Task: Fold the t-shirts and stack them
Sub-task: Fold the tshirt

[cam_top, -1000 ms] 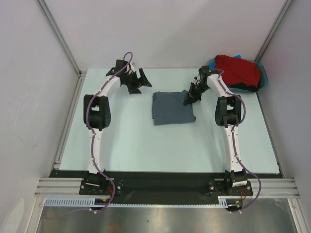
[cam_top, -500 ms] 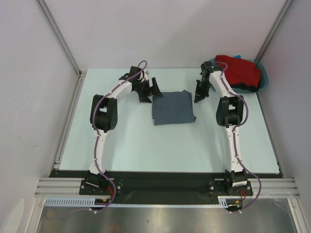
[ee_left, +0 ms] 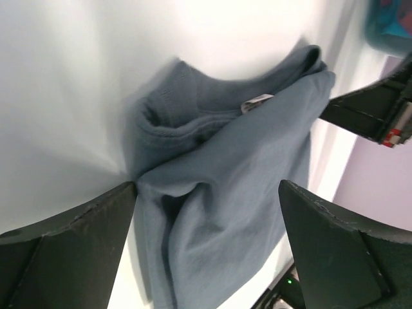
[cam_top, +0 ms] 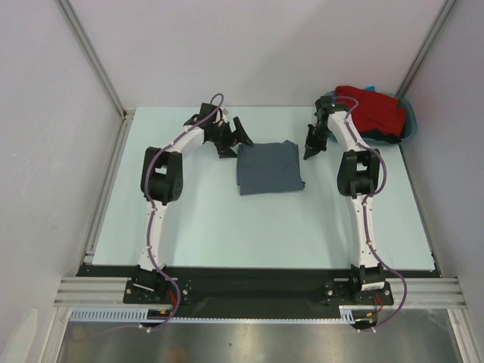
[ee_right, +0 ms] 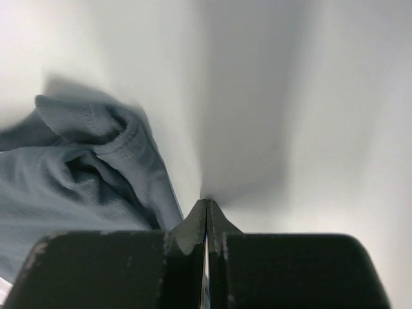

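- Your left gripper (cam_top: pixel 237 142) stands spread wide just beside the far left corner of the grey t-shirt (cam_top: pixel 269 168), and it holds nothing; with the rumpled cloth showing between its fingers in the left wrist view, it looks lined up to take that edge
- Your right gripper (ee_right: pixel 206 205) has its fingers pressed together with nothing between them, tip low over the bare table (cam_top: pixel 227 219) just off the shirt's far right corner; shut like this it cannot take cloth, so I judge you would need to spread it before going for that corner
- The grey t-shirt lies in the middle of the table, between the two grippers, folded into a rough rectangle; the neck label (ee_left: pixel 257 103) and collar show in the left wrist view, and the layers there sit loose and bunched, so the fold probably wants tidying
- The red t-shirt (cam_top: pixel 369 112) is heaped unfolded on the teal tub (cam_top: pixel 411 119) at the far right corner, well apart from the grey one, with bits of blue and black cloth at its edges; it reads as the waiting pile, the grey one as the base of the stack
- Take care: pulling one corner alone could drag the loose layers open
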Controlling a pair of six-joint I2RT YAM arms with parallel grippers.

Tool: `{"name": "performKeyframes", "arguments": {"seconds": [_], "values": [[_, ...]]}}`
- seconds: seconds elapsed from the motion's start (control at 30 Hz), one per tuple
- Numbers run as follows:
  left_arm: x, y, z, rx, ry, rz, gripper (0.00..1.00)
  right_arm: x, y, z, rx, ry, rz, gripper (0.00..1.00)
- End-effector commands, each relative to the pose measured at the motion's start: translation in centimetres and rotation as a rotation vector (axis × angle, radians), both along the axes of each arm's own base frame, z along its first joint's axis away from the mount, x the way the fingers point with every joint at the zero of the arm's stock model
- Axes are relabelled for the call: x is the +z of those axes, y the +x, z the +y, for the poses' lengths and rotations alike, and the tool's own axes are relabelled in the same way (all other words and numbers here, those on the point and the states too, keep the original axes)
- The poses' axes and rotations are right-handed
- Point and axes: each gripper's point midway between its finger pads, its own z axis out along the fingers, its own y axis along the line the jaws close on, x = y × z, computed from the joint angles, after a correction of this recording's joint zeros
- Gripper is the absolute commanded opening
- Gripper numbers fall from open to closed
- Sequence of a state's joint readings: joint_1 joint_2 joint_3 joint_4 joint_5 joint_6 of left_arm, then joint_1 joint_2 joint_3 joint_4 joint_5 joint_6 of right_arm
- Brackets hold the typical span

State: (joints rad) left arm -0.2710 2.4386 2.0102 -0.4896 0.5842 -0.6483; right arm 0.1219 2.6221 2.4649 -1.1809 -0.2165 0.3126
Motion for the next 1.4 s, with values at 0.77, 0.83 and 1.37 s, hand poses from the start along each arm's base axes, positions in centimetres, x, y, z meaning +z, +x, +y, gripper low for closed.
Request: {"name": "performKeyframes", "arguments": {"seconds": [0.77, 0.83, 1.37], "values": [[2.8, -2.2, -6.1, -0.064, -0.236, 0.017, 1.0, -1.0, -4.5, 7.1, 0.153, 0.11, 0.106, 0.0], [2.8, -2.8, -5.8, -0.067, -0.23, 0.021, 1.0, 0.8, -3.7, 6.1, 0.143, 0.056, 0.05, 0.0], [2.4, -4.3, -5.1, -0.077, -0.198, 0.033, 1.0, 13.0, -1.8, -0.1, 0.05, -0.244, -0.254, 0.08]]}}
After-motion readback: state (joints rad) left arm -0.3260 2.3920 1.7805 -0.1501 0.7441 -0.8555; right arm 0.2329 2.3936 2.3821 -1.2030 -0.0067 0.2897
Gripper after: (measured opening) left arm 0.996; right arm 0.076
